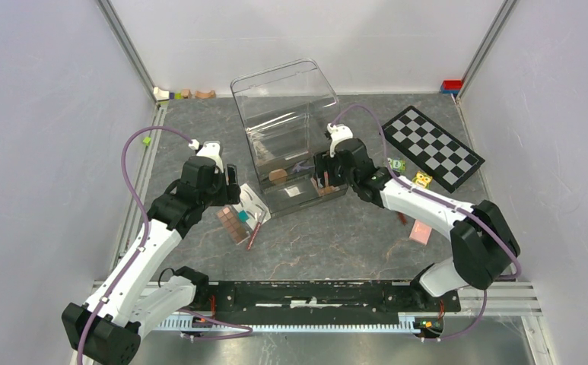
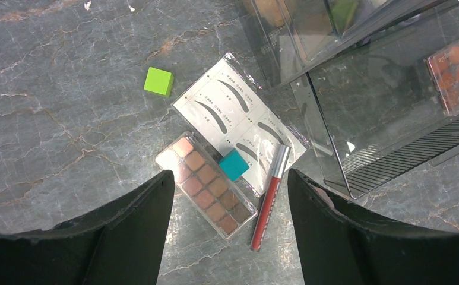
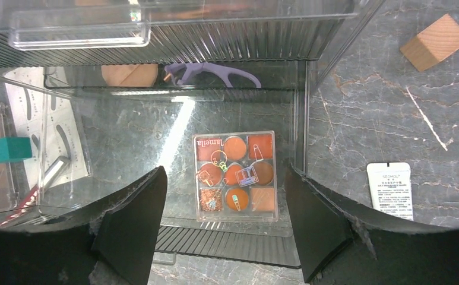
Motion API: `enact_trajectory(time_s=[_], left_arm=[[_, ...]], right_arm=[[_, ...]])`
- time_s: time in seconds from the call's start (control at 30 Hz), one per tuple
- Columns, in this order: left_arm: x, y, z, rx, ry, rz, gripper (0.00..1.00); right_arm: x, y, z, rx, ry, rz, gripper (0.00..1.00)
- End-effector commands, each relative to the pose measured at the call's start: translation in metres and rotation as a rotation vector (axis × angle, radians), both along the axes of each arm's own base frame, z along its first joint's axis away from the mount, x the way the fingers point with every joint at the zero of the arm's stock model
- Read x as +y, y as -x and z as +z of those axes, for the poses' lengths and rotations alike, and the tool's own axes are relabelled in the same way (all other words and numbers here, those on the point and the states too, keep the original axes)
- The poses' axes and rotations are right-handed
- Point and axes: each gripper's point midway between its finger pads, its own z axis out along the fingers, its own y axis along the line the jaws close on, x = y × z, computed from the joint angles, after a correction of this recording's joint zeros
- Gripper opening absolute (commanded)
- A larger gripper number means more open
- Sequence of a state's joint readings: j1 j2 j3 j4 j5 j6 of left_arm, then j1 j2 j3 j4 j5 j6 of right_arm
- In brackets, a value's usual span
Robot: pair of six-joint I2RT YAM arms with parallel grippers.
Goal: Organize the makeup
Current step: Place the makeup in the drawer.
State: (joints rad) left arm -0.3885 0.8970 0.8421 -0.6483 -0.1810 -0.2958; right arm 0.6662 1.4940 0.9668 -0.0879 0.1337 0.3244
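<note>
A clear acrylic organizer stands mid-table. My left gripper hangs open above a long brown eyeshadow palette, a red pencil and a white eyebrow card, touching none of them. A teal cube rests on the palette and card. My right gripper is open at the organizer's front, with a square orange palette lying flat on the bottom tray well below its fingers. Lilac scissors and a peach sponge lie further inside.
A checkerboard lies at the back right, with small toys beside it. A pink compact sits under the right arm. There is a white sachet and a wooden block right of the organizer, and a green cube left of the card.
</note>
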Motion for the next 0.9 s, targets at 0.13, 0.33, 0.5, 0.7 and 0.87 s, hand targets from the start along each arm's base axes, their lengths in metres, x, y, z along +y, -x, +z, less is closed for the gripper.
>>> enact_trajectory(time_s=[0.13, 0.33, 0.5, 0.7, 0.87], left_arm=[[0.0, -0.007, 0.011, -0.049, -0.017, -0.019, 0.77], [0.0, -0.007, 0.011, -0.048, -0.016, -0.021, 0.77], [-0.001, -0.007, 0.011, -0.045, -0.013, -0.024, 0.77], [0.0, -0.007, 0.01, -0.045, -0.015, -0.023, 0.77], [-0.001, -0.007, 0.009, -0.039, -0.015, -0.026, 0.77]], right_arm=[[-0.035, 0.004, 0.06, -0.129, 0.043, -0.093, 0.78], [-0.121, 0.029, 0.041, -0.087, 0.234, -0.299, 0.78], [-0.189, 0.044, -0.008, 0.059, 0.24, -0.409, 0.78], [-0.202, 0.065, -0.068, 0.252, 0.243, -0.365, 0.78], [-0.216, 0.068, -0.095, 0.337, 0.246, -0.382, 0.79]])
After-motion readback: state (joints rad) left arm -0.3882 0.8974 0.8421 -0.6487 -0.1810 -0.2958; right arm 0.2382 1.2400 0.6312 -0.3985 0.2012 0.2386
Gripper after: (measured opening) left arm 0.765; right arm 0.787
